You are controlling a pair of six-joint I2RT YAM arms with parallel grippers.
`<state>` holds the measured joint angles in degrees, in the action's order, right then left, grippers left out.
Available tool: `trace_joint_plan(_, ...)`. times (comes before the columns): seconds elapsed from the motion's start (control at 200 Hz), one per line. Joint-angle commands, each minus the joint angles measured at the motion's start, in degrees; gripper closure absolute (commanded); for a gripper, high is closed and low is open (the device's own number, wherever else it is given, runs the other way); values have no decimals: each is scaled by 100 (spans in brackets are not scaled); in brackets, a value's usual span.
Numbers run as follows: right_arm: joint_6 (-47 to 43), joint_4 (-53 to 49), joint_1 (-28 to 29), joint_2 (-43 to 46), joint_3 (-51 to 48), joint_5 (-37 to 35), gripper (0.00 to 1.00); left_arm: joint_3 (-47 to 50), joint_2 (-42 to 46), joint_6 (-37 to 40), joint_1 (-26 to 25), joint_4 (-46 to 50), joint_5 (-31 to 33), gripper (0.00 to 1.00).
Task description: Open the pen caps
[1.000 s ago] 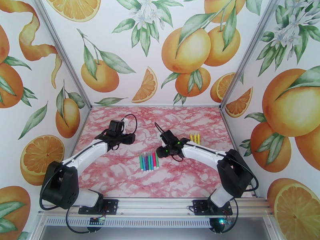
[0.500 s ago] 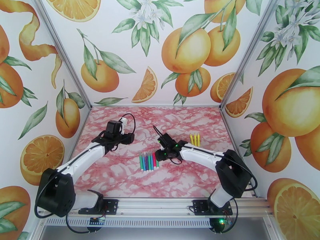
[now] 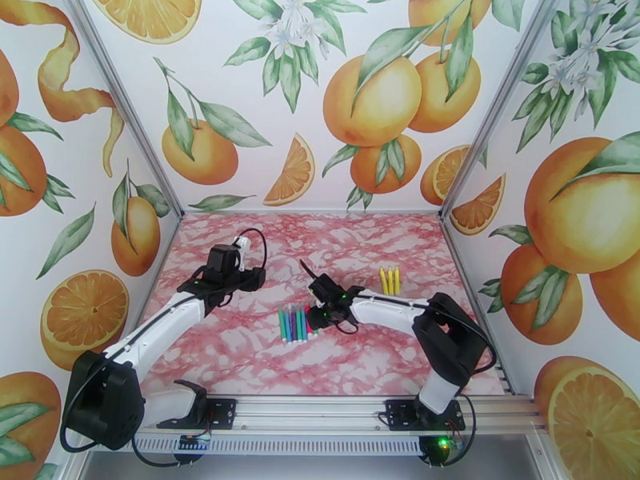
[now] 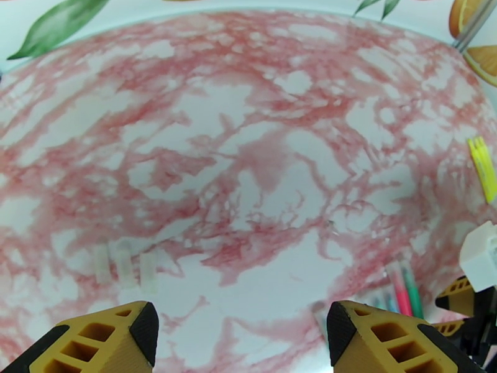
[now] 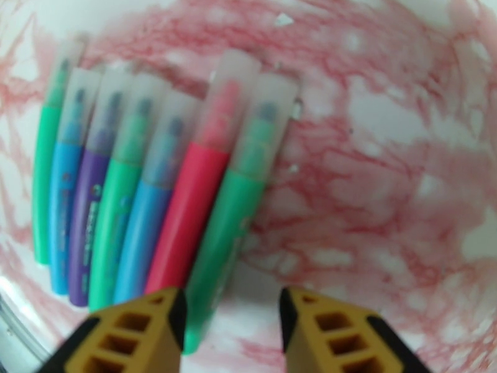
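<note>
The pen caps are frosted, translucent sleeves with rounded ends. Each sits over the tip of a smooth plastic marker, and the coloured nibs show through only as blurs. Seven markers lie side by side, touching, near the middle of the pink marble-patterned table: green, blue, purple, green, blue, red, green. The right gripper hangs low over their rear ends. Its yellow latticed fingers are moderately parted and hold nothing, and the outermost green barrel ends just inside the gap. This close view is soft, so the print on the barrels is unreadable. A few yellow markers lie well apart to the right. The left gripper hovers spread wide and empty. Three small pale pieces on the table ahead of it are too faint to identify.
</note>
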<state>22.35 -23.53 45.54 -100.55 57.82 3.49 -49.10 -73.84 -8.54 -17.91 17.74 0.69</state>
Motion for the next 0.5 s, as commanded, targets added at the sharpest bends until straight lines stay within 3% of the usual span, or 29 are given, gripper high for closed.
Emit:
trace_joint_plan(0.0, 85, 186, 52, -160, 15, 91, 54, 129, 165, -17, 17, -186, 80, 25)
trace_joint_plan(0.495, 129, -181, 61, -351, 221, -351, 57, 159, 159, -8, 16, -178, 82, 24)
